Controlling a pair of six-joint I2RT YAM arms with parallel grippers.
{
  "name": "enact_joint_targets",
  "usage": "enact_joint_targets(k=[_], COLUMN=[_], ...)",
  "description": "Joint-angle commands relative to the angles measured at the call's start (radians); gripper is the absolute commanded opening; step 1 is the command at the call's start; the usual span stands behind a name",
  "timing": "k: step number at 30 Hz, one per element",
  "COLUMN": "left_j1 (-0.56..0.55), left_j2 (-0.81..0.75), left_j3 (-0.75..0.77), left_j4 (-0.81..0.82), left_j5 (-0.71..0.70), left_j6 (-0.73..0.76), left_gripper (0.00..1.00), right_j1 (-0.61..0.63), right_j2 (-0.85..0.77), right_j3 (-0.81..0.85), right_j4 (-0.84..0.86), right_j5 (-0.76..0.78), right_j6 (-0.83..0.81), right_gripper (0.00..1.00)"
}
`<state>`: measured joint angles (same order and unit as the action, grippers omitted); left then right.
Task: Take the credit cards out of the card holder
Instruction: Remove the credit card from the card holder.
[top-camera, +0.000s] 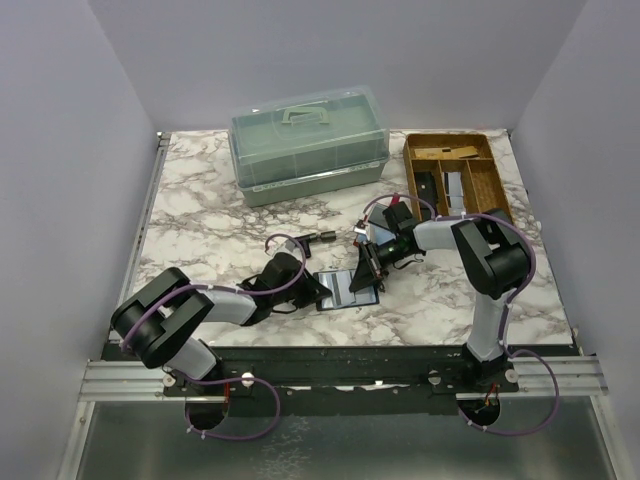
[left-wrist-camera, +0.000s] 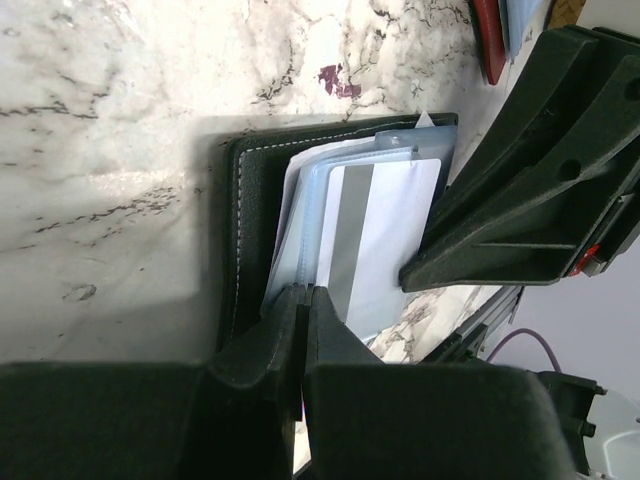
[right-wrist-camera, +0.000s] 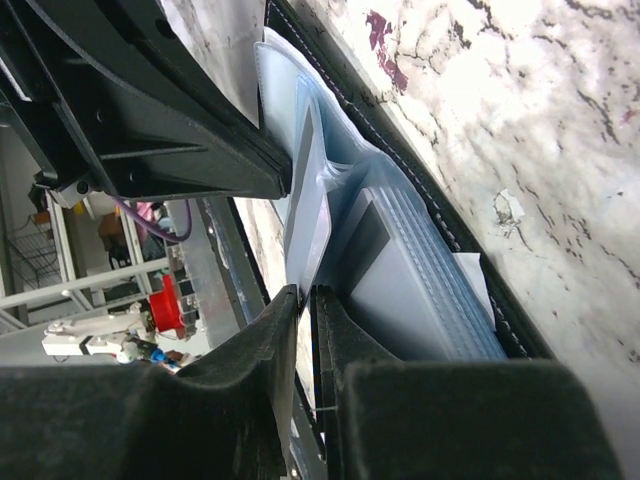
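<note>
Credit cards sit in the open card holder, at the near middle of the counter.
The right gripper, its arm folded in from the right, pinches one pale blue sleeve's edge. The left gripper, reaching low from the left, is clamped on the holder's left edge.

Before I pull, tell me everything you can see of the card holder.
The card holder is black, leather-looking, white-stitched along its edge, lying open on the marble table. Clear bluish plastic sleeves fan out from it, one showing a white card with a grey stripe. The left pincer is shut on a sleeve edge; the right pincer pinches a raised leaf.
</note>
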<state>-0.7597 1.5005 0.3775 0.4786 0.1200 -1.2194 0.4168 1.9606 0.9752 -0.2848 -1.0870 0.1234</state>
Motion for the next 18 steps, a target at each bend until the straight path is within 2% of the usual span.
enact_joint_targets(k=[1,14,16,18], left_j1=[-0.003,0.030,0.031,0.032], left_j2=[0.000,-0.003,-0.011,-0.013], left_j3=[-0.057,-0.094,-0.094,-0.090], left_j4=[-0.129,-0.112,-0.109,-0.109], left_j5=[-0.052,-0.047,-0.044,-0.037], left_j6=[0.011,0.021,0.023,0.027], left_gripper=[0.00,0.00,0.00,0.00], right_j1=[-0.017,-0.075,-0.075,-0.075], right_j2=[-0.009,-0.044,-0.032,-0.029], right_j3=[0.009,0.012,0.011,0.010], right_j4=[-0.024,-0.069,-0.068,-0.061], right_j5=[0.041,-0.007,-0.026,-0.029], right_j6=[-0.063,-0.113,-0.113,-0.112], right_gripper=[0.17,0.17,0.21,0.30])
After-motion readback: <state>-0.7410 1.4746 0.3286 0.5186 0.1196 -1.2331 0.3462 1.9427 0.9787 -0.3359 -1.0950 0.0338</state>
